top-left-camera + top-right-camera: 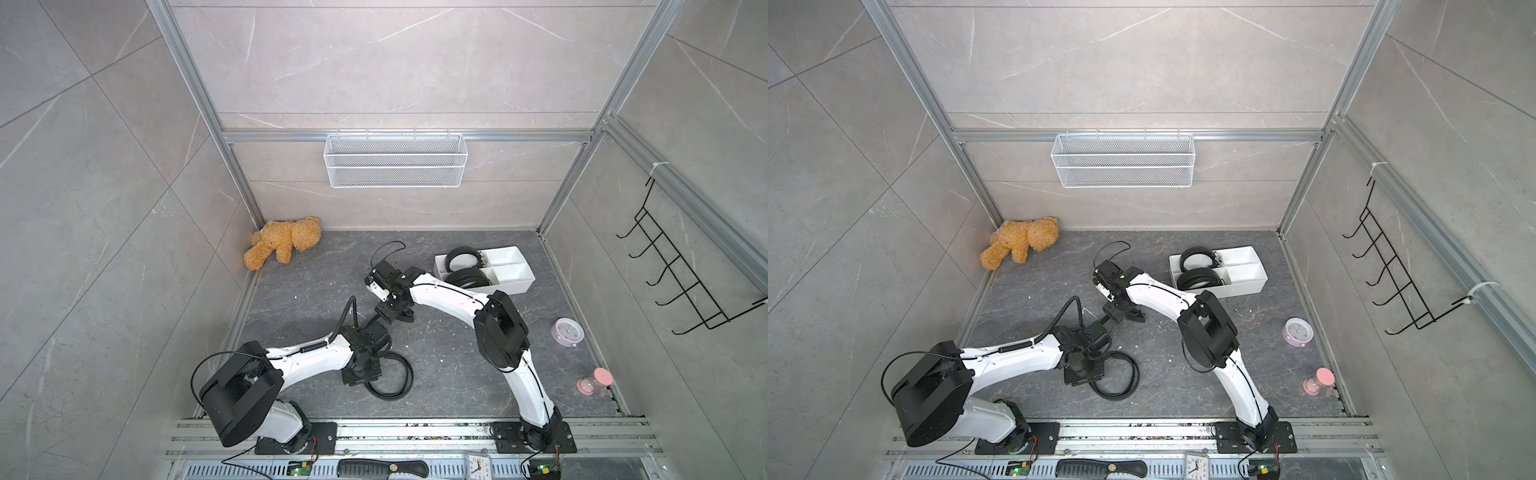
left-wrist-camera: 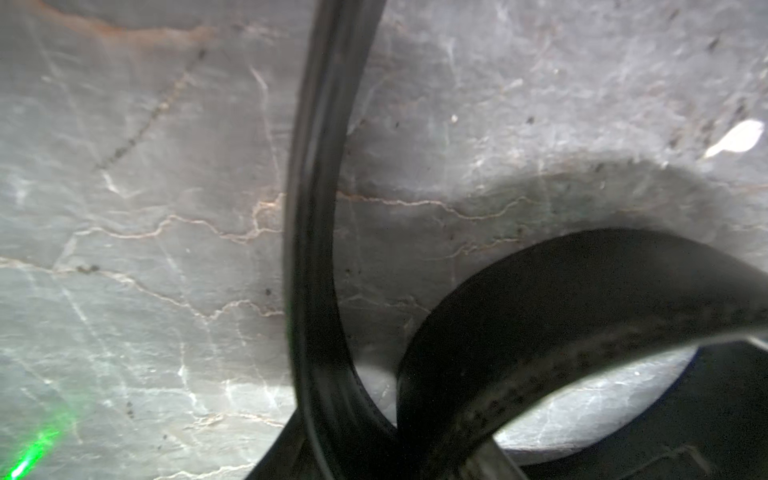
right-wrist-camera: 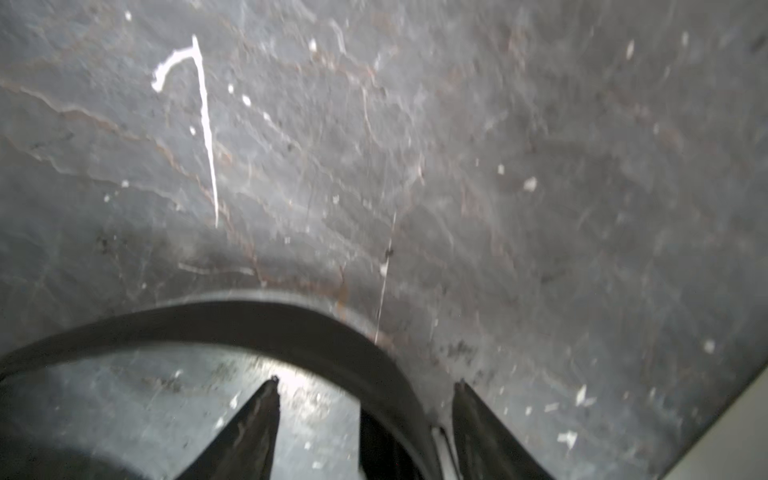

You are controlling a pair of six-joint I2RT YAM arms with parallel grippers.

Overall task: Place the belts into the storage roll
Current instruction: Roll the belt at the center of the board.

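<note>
view down onto a dark stone-look table (image 1: 457,374), with my two arms reaching toward its middle. the storage roll (image 1: 509,272), a white divided tray, sits at the far right. two coiled belts fill its left compartments, one far (image 1: 460,250) and one near (image 1: 467,277). the loose belt (image 1: 409,374) lies outside the tray on the table, a slack loop beside the left arm.

the left claw (image 1: 360,373) points down over that loop. its wrist view shows only strap (image 2: 311,208), so i cannot tell whether it grips. the right claw (image 3: 365,390) stands parted, and a curve of strap passes between its fingertips (image 3: 266,399) without being pinched.

i judge the belt light, floppy and a little springy. it will likely sag and uncoil when lifted, and its smooth face may slide. i would pinch across the flat of overlapping turns, away from the heavier buckle, which i cannot see here.
</note>
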